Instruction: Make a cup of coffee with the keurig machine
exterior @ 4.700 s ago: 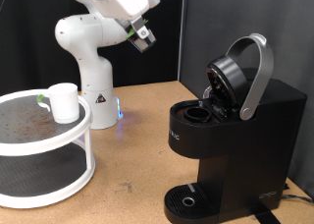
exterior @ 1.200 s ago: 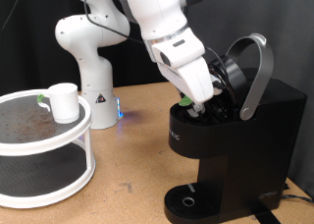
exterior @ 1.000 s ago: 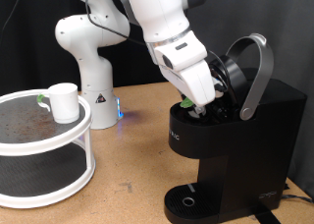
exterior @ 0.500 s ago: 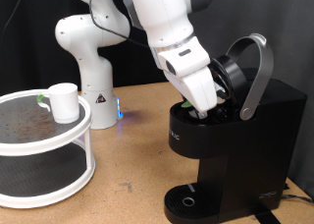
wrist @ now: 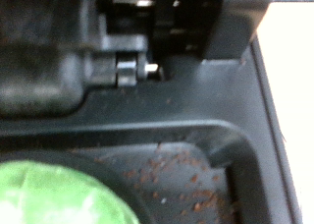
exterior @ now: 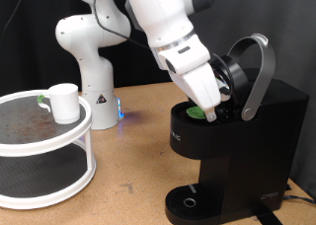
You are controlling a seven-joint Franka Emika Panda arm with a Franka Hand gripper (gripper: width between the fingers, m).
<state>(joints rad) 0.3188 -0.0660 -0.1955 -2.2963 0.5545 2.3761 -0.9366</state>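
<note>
The keurig machine [exterior: 269,136] stands at the exterior view's right with its lid [exterior: 233,75] raised and grey handle [exterior: 259,69] up. A green-topped pod [exterior: 200,113] sits in the open chamber; it also shows in the wrist view [wrist: 59,196], blurred, with coffee grounds around it. My gripper [exterior: 213,111] is right above the chamber, beside the pod; a fingertip shows in the exterior view, but none show in the wrist view. The white cup [exterior: 64,102] stands on the rack at the exterior view's left, far from the gripper.
The cup's round white two-tier rack [exterior: 39,171] fills the lower left, with a small green patch on the cup's handle. The arm's white base [exterior: 91,62] stands behind it. The round drip tray [exterior: 188,201] is bare. A wooden tabletop lies between.
The arm swung from up high down to the machine's open chamber. Over the last second the hand shifted slightly right, and the pod's green top now shows in the chamber.
</note>
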